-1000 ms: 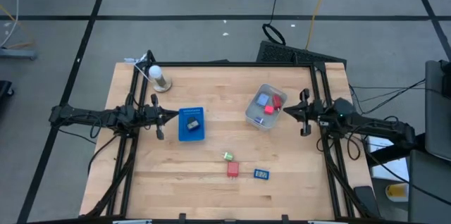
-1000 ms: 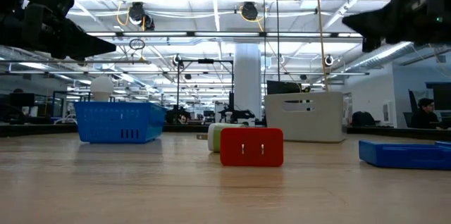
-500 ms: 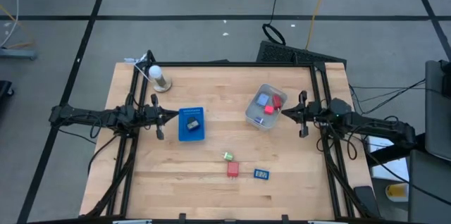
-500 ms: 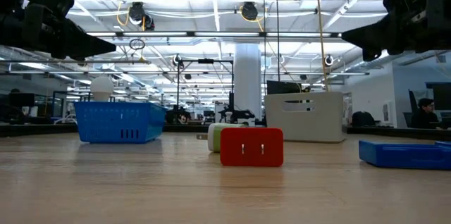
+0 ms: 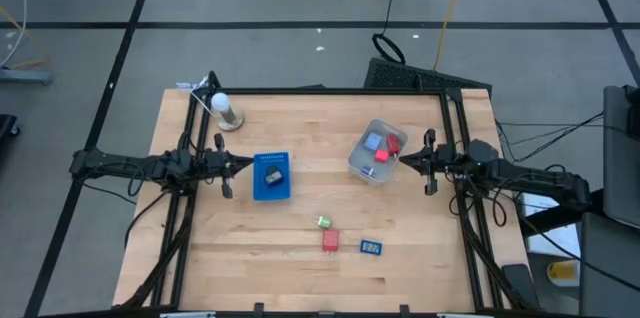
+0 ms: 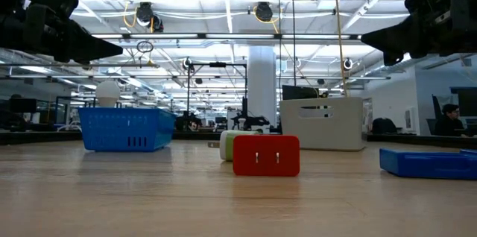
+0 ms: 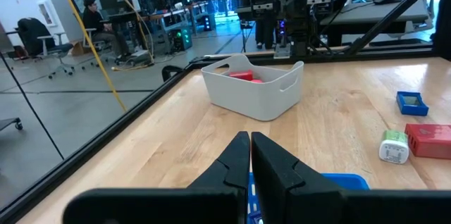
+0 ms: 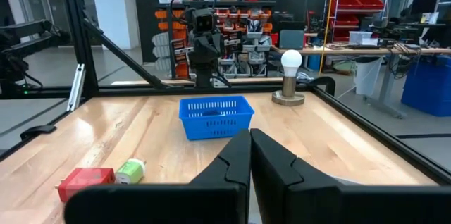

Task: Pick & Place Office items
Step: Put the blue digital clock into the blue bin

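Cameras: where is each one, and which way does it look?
High: above, looking down at table, both arms.
Low: at tabletop height, facing red block; arms overhead.
Left wrist: over shut left gripper, toward grey tub.
Right wrist: over shut right gripper, toward blue basket.
Shared: every view shows the red block.

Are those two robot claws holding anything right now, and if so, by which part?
Nothing is held. The left gripper hangs shut beside the blue basket; the right gripper hangs shut next to the clear tub. Both are empty.
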Robot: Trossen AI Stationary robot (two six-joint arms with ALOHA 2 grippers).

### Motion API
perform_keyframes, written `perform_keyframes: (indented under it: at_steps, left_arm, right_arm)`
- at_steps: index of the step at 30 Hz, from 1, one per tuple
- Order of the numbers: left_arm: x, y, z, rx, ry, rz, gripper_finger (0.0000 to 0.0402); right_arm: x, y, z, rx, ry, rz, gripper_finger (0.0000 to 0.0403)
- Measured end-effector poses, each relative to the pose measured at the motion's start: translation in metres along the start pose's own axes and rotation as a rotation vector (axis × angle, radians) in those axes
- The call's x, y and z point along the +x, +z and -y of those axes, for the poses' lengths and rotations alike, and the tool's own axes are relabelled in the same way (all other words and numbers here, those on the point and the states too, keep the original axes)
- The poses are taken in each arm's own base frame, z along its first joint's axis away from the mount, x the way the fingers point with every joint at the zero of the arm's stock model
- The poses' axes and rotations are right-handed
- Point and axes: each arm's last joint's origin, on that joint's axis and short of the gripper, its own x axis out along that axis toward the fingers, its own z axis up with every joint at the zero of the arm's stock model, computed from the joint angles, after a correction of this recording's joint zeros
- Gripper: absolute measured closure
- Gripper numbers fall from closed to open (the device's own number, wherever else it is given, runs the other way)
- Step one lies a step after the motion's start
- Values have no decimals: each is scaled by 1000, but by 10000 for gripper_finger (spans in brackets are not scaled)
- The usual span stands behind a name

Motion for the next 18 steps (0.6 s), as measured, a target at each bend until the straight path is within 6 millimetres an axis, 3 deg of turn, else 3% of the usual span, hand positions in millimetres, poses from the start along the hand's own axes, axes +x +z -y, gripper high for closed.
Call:
perform_keyframes:
  at_steps: [18]
  left_arm:
    - [0,0,0,-3,0,0,382]
  right_arm:
    - [0,1,0,13,0,9,402]
